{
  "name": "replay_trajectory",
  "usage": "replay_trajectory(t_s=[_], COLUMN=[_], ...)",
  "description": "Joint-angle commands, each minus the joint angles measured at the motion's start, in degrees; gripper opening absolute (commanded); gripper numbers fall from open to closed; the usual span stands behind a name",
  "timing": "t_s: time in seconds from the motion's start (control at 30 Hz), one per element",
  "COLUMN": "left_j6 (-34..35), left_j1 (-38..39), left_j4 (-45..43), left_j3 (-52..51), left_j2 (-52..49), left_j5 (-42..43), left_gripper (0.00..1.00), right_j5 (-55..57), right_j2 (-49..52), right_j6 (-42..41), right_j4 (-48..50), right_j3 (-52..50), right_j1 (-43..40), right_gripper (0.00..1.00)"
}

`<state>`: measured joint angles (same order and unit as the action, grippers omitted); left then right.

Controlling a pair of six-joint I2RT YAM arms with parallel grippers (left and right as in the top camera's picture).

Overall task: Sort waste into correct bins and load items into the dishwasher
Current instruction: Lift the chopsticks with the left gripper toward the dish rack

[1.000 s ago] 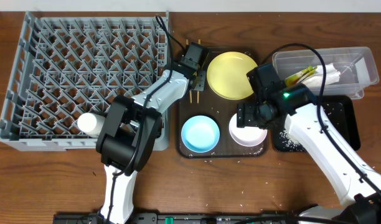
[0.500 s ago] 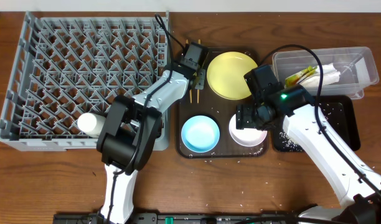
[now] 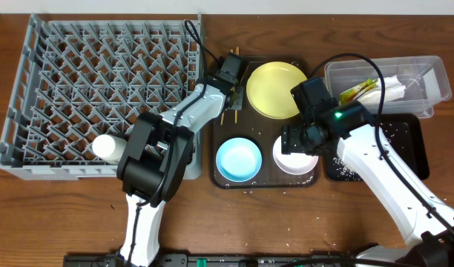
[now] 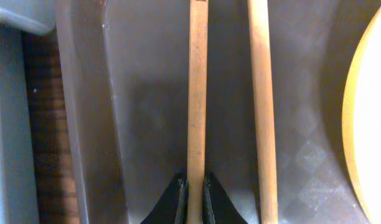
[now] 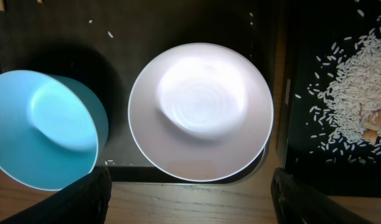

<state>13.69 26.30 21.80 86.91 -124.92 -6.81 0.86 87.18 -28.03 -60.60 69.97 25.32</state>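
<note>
My left gripper (image 4: pixel 195 194) is shut on one wooden chopstick (image 4: pixel 197 93), low over the brown serving tray. The second chopstick (image 4: pixel 262 112) lies beside it, with the yellow plate (image 3: pixel 275 89) to its right. My right gripper (image 5: pixel 190 199) is open and empty above the white bowl (image 5: pixel 200 112), with the light-blue bowl (image 5: pixel 47 130) to the left. The white cup (image 3: pixel 107 146) lies in the grey dish rack (image 3: pixel 101 74). The clear tub (image 3: pixel 423 68) holds the napkin (image 3: pixel 390 90) and the wrapper (image 3: pixel 357 91). The black tray (image 3: pixel 409 159) holds rice scraps (image 5: pixel 358 81).
The brown serving tray (image 3: pixel 264 182) sits between the rack and the two bins, and carries the plate and both bowls. A few rice grains lie on it and on the wooden table (image 3: pixel 79 215) in front. Cables run from both arms.
The left wrist has shifted very slightly at the chopsticks. The right arm stays over the white bowl.
</note>
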Motion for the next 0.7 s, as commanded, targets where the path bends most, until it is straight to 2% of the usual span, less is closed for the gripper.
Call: replay_trajectory(t_s=[0.0, 0.23, 0.47, 0.67], left_j6=[0.1, 0.1, 0.1, 0.1], left_j1=[-0.4, -1.0, -3.7, -7.7], left_j4=[1.3, 4.8, 18.7, 26.0], left_j3=[-0.7, -0.7, -0.7, -1.6], left_j2=[2.9, 13.6, 27.2, 27.5], left_j5=[0.1, 0.1, -0.3, -0.5], left_gripper=[0.08, 0.08, 0.08, 0.08], right_j5=[0.4, 0.4, 0.4, 0.4], right_j2=[0.0, 0.0, 0.0, 0.0], right_j6=[0.2, 0.2, 0.2, 0.2], right_j4=[0.0, 0.0, 0.0, 1.0], right_j3=[-0.3, -0.3, -0.3, -0.3], right_j1=[0.6, 0.6, 0.6, 0.6], right_gripper=[0.80, 0.80, 0.81, 0.82])
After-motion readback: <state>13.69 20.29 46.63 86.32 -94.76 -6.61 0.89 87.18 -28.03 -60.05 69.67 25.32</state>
